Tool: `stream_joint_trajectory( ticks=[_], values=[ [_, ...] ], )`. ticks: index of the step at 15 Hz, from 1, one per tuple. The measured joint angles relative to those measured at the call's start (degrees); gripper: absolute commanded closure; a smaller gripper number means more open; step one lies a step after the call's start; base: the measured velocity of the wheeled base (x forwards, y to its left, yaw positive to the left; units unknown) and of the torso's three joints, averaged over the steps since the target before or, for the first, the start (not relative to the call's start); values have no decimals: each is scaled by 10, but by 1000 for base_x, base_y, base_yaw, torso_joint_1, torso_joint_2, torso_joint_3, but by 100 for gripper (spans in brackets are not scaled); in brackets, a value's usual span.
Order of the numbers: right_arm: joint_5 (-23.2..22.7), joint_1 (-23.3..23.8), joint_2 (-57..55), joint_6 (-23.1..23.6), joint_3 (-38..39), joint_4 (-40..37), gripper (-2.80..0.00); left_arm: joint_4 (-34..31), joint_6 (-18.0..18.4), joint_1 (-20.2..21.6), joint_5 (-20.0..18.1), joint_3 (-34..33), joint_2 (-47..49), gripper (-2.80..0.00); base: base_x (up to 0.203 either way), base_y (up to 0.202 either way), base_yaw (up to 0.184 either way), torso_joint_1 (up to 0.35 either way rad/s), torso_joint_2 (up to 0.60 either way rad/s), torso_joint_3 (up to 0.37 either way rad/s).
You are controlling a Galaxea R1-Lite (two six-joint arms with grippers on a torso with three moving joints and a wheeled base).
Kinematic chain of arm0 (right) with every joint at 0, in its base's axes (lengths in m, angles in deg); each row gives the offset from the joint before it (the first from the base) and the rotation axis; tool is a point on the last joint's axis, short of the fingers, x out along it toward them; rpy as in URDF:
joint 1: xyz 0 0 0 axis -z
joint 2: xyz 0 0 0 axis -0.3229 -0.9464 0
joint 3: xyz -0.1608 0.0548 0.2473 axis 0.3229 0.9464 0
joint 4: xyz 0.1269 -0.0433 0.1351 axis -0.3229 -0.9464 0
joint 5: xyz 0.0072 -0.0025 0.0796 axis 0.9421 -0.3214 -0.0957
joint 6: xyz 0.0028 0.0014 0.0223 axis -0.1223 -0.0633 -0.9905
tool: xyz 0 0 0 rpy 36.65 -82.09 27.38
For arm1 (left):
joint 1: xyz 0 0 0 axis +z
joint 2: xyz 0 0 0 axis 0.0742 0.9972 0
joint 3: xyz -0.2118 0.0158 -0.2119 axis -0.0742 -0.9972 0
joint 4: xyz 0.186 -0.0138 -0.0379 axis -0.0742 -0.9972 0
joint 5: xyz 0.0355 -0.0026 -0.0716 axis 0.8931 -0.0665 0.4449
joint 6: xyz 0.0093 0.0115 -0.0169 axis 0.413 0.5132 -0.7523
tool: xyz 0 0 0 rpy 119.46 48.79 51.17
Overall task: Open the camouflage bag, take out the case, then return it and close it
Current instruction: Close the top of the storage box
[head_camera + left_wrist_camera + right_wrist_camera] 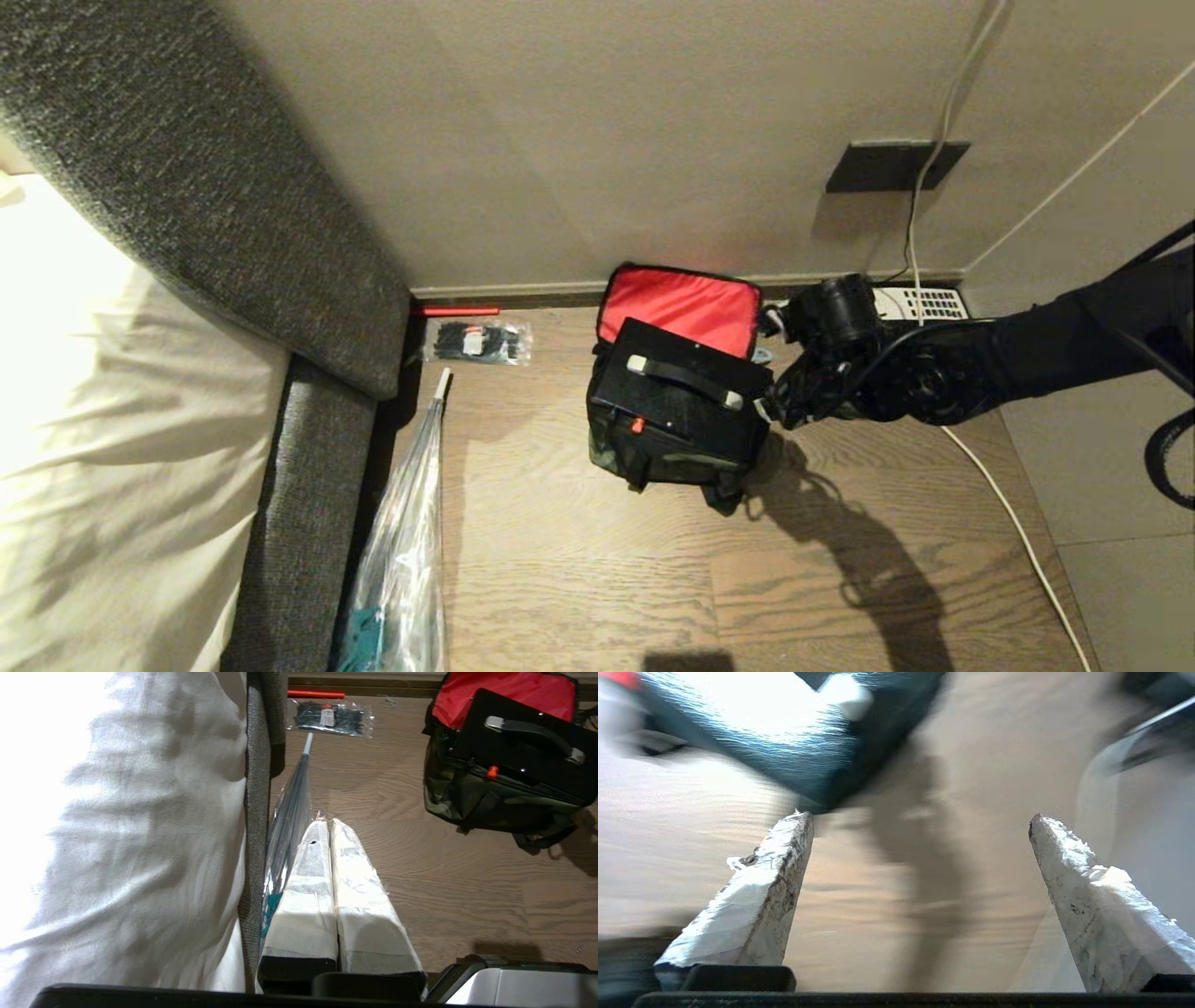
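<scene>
The camouflage bag (672,464) stands on the wooden floor near the wall, its lid thrown back so the red lining (677,303) faces me. The black case (681,397) sits in the bag's mouth, handle (686,376) and red latch (638,426) on top; both also show in the left wrist view, bag (467,798) and case (523,760). My right gripper (767,369) hovers beside the bag's right end, open (920,817) with only floor between its fingers. The left gripper (329,822) is shut and empty, off by the bed.
A grey upholstered bed frame (317,439) with white bedding fills the left. Beside it lie a folded clear umbrella (401,541), a packet of black cable ties (478,341) and a red rod (457,311). A white cable (1018,532) runs along the floor at right.
</scene>
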Motion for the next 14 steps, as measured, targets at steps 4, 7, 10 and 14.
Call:
stream_joint_trajectory(
  ticks=[4,7,10,14],
  values=[
    [-188,46,-16,-162,4,97,-280,0,0,0,0,0,0,0,0,0,0,0,0,0],
    [-237,72,-58,-185,6,144,-280,0,0,0,0,0,0,0,0,0,0,0,0,0],
    [-236,83,-107,-218,-13,152,-280,0,0,0,0,0,0,0,0,0,0,0,0,0],
    [-213,100,-153,-219,-42,155,-280,0,0,0,0,0,0,0,0,0,0,0,0,0]
  ],
)
